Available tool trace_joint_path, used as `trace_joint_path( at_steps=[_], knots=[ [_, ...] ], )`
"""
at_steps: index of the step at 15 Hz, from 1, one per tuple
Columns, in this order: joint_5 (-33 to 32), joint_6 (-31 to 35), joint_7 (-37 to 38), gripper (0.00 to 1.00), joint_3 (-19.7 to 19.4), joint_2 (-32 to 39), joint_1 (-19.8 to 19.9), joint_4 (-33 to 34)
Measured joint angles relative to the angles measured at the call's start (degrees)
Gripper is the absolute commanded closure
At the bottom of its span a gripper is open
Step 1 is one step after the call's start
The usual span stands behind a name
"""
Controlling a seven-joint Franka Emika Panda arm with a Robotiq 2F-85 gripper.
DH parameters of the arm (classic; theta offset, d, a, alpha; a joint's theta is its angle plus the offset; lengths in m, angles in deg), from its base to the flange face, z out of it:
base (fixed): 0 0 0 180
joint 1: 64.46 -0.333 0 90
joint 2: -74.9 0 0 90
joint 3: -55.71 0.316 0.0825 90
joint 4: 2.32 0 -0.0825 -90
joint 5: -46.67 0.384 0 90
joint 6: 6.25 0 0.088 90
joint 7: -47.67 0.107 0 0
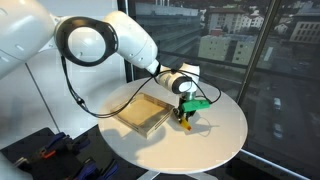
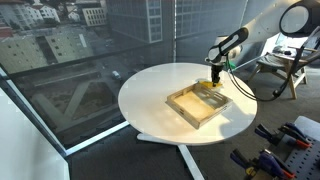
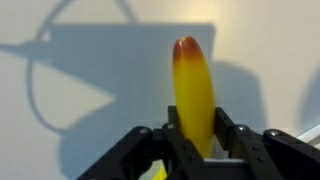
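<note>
Yellow toy (image 3: 193, 90) is gripped by our pincer (image 3: 197, 126). We hold only its end, so it may slip and fall on the table (image 1: 222, 125).

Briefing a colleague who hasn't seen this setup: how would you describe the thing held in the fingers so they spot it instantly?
Find the round white table by the big window, then the shallow wooden tray on it. At the tray's edge the gripper is shut on a slim rounded stick, yellow shading to an orange-red tip, unlike the flat pale tray.
</note>
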State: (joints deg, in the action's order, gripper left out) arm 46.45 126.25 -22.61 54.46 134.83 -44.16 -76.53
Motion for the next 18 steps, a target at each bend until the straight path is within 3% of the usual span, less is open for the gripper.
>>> trace_joint_path(
  at_steps=[8, 18],
  knots=[
    [0.0, -0.16, 0.0, 0.86, -0.07, -3.33, 0.18, -0.33],
    [-0.01, -4.8, 0.0, 0.86, -0.86, -11.22, 0.17, -7.57]
  ],
)
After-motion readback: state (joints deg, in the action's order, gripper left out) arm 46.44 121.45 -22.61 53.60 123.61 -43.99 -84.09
